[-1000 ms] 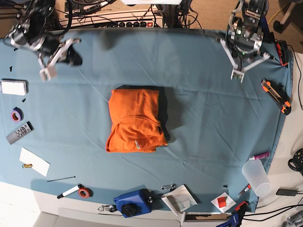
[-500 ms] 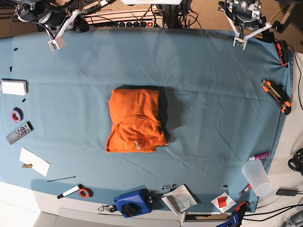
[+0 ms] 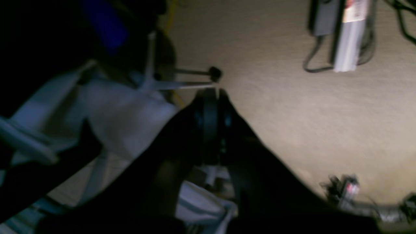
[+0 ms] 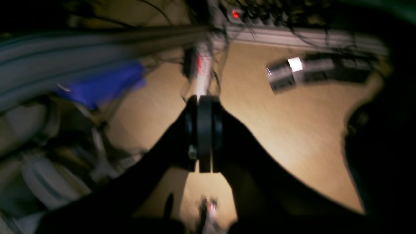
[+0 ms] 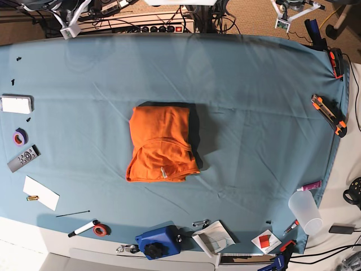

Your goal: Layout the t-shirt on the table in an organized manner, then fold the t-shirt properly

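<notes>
Teal cloth covers the table (image 5: 254, 130) from edge to edge, with small clutter confined to its margins. At centre lies the t-shirt (image 5: 162, 145), already reduced to a compact orange rectangle, the neck tag showing near its front edge and one dark shadowed fold along its right side.

Both arms are still drawing back beyond the far edge. The left gripper (image 3: 210, 97) hangs over the carpeted floor with its pads pressed together on nothing; the right gripper (image 4: 203, 104) is likewise pressed together and empty (both wrist views are blurred).

Judgement: the fold appears complete, and the step in hand is retreat to rest. To do it well:

1. Keep both arms high and clear of the cloth so no drag disturbs the stack.
2. Check the lower left corner, which flares slightly; a light press would square it.
3. Avoid the plastic cup (image 5: 305, 210) and the orange utility knife (image 5: 328, 114) near the right margin.
</notes>
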`<action>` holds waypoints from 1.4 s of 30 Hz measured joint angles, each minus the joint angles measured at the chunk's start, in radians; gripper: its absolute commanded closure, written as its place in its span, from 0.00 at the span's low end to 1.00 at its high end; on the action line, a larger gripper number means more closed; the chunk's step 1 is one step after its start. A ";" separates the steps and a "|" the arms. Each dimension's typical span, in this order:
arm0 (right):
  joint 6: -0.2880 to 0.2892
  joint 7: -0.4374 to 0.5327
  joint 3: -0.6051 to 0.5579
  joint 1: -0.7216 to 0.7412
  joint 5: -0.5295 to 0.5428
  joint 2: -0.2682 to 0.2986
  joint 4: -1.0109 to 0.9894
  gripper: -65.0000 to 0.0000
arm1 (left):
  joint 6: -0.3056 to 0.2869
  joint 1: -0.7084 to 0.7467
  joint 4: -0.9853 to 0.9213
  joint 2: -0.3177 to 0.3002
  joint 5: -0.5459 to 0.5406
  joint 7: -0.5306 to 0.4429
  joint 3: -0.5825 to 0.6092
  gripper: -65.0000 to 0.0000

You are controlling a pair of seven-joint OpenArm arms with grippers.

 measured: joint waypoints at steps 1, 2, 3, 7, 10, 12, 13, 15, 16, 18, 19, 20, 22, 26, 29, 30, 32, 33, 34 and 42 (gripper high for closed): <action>0.000 0.003 -0.019 0.000 -0.015 0.000 -0.023 1.00 | -0.009 0.001 -0.017 0.000 -0.025 -0.005 0.000 1.00; 0.000 0.003 -0.042 0.000 -0.034 0.000 -0.050 1.00 | -0.018 0.001 -0.037 0.001 -0.043 -0.013 0.000 1.00; 0.000 0.003 -0.069 0.000 -0.056 0.002 -0.079 1.00 | -0.019 0.000 -0.057 0.002 -0.054 -0.016 0.000 1.00; 0.000 0.005 -0.194 0.000 -0.128 0.020 -0.187 1.00 | -0.018 0.000 -0.126 0.002 -0.061 -0.035 0.000 1.00; 0.000 0.030 -0.261 0.013 -0.229 0.034 -0.247 1.00 | -0.015 0.000 -0.180 0.002 -0.077 -0.061 0.000 1.00; -0.024 0.048 -0.292 0.039 -0.288 0.033 -0.290 1.00 | -0.023 -0.010 -0.233 0.003 -0.121 -0.072 0.000 1.00; -0.031 0.055 -0.300 0.052 -0.289 0.032 -0.310 1.00 | -0.040 -0.011 -0.258 0.003 -0.130 -0.075 0.000 1.00; -0.032 0.070 -0.304 0.085 -0.290 0.032 -0.361 1.00 | -0.048 -0.011 -0.315 0.003 -0.143 -0.113 0.000 1.00; -0.032 0.072 -0.303 0.103 -0.305 0.033 -0.391 1.00 | -0.049 -0.011 -0.346 0.009 -0.146 -0.126 0.000 1.00; -0.033 0.080 -0.302 0.144 -0.328 0.033 -0.454 1.00 | -0.061 -0.029 -0.421 0.039 -0.151 -0.158 -0.001 1.00; -0.033 0.095 -0.302 0.165 -0.339 0.033 -0.488 1.00 | -0.088 -0.045 -0.465 0.058 -0.163 -0.177 -0.002 1.00; -0.033 0.112 -0.303 0.187 -0.343 0.033 -0.525 1.00 | -0.114 -0.066 -0.512 0.076 -0.188 -0.198 -0.001 1.00; -0.045 0.146 -0.304 0.230 -0.371 0.032 -0.603 1.00 | -0.145 -0.122 -0.620 0.118 -0.212 -0.232 0.000 1.00; -0.043 0.195 -0.304 0.297 -0.438 0.037 -0.766 1.00 | -0.204 -0.236 -0.856 0.171 -0.223 -0.303 0.000 1.00; -0.046 0.271 -0.339 0.342 -0.432 0.072 -0.870 1.00 | -0.207 -0.312 -1.007 0.204 -0.219 -0.374 -0.002 1.00; -0.046 0.291 -0.362 0.358 -0.438 0.090 -0.898 1.00 | -0.207 -0.335 -1.050 0.215 -0.219 -0.402 -0.002 1.00; -0.045 0.348 -0.418 0.391 -0.484 0.121 -0.946 1.00 | -0.212 -0.378 -1.126 0.228 -0.224 -0.491 -0.001 1.00; -0.047 0.382 -0.450 0.406 -0.527 0.129 -0.967 1.00 | -0.211 -0.396 -1.159 0.233 -0.225 -0.541 0.000 1.00; -0.048 0.425 -0.486 0.420 -0.566 0.134 -0.990 1.00 | -0.211 -0.412 -1.193 0.234 -0.225 -0.603 0.000 1.00; -0.051 0.882 -0.761 0.530 -0.805 0.130 -1.139 1.00 | -0.203 -0.491 -1.460 0.250 -0.225 -1.025 -0.005 1.00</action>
